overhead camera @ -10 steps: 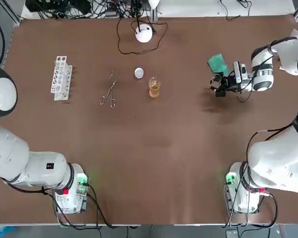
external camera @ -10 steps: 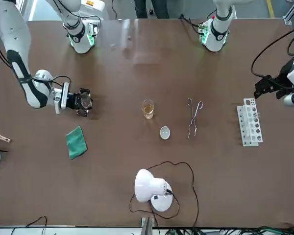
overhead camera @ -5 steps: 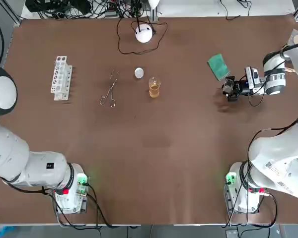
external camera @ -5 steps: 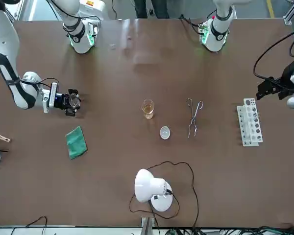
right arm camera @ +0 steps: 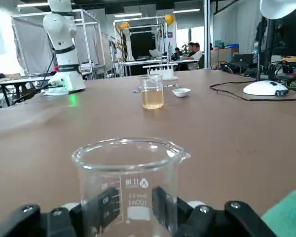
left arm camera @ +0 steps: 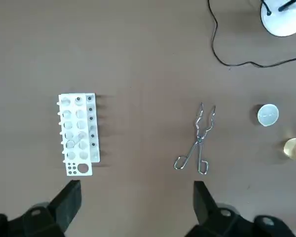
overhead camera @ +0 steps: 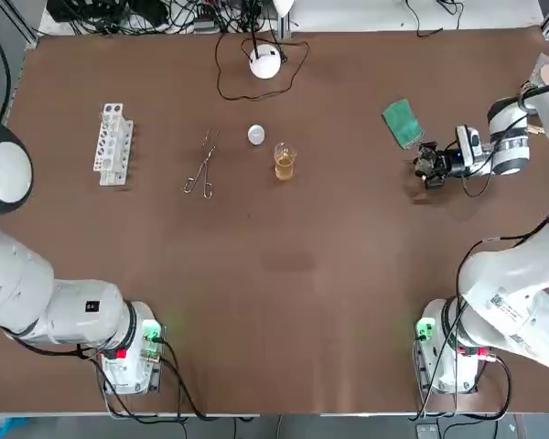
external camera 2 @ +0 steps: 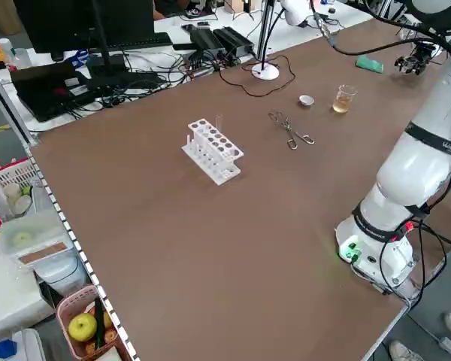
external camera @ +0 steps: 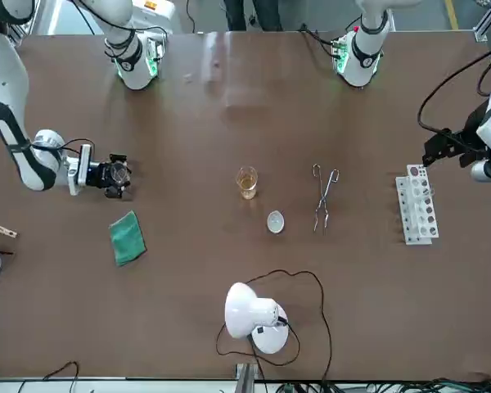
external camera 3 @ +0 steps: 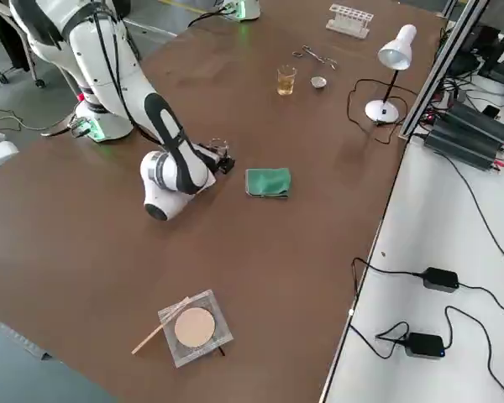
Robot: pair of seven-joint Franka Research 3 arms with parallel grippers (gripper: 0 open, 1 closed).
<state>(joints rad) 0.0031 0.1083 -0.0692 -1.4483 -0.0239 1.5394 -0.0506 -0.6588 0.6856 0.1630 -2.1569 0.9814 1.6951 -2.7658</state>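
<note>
The right jaws are clamped on an empty glass beaker (right arm camera: 129,182). They hold it upright, low over the desk (overhead camera: 302,274), just beside the green cloth (overhead camera: 402,122) on the cloth's robot-facing side. Whether the beaker touches the desk is unclear. Well apart from the cloth, the left jaws hang spread wide above the test-tube rack (left arm camera: 78,133).

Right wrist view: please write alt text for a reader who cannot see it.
The right pincer grips an empty glass beaker, upright, with the brown table stretching beyond. Farther off are a beaker of amber liquid, a small white dish and a lamp base; a green cloth lies close by.
</note>
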